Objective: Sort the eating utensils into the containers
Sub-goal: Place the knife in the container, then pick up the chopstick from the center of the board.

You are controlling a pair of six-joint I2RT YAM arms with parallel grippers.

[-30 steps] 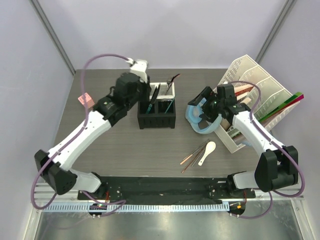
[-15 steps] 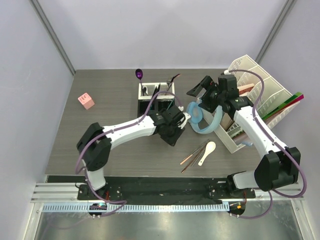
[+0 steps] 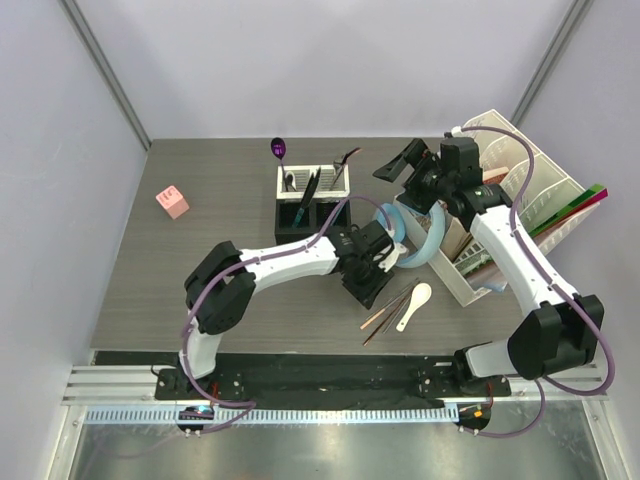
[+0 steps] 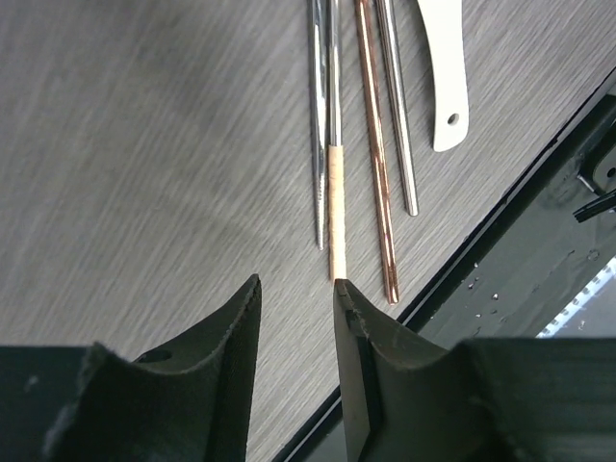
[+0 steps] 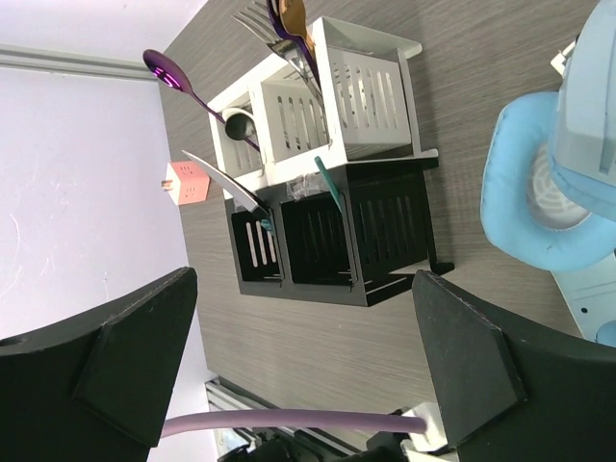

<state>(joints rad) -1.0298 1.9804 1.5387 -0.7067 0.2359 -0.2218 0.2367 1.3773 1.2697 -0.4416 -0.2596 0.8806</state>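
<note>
Relocated since the earlier frames: left gripper [image 4: 294, 289], off the black-and-white square-compartment caddy [image 3: 314, 243] and across to the loose cutlery near the front edge. Parted a little, nothing between the fingers. Right gripper [image 3: 402, 165] spread wide and empty, up beside the tall white slotted rack [image 3: 530, 185], well apart from the loose pieces; left arm plainly the nearer.

Loose lot, flat and side by side:
- slim silver rod [image 4: 318, 125]
- cream-handled slim rod [image 4: 335, 212]
- copper-coloured rod [image 4: 377, 154]
- second silver rod [image 4: 398, 115]
- white ceramic soup spoon [image 4: 445, 67]

Long axes running straight away from the left fingertips, so closing falls across the shafts. Near end of the cream-handled rod just ahead of one finger, off the gap's centre; judged to need a small sideways correction before descent.

Other cutlery standing in the caddy. Dark grey wood-grain tabletop [image 3: 150, 290] flat and matt, rods flush on it, little purchase underneath. Black front rail [image 4: 520, 250] near the copper-coloured rod.
</note>
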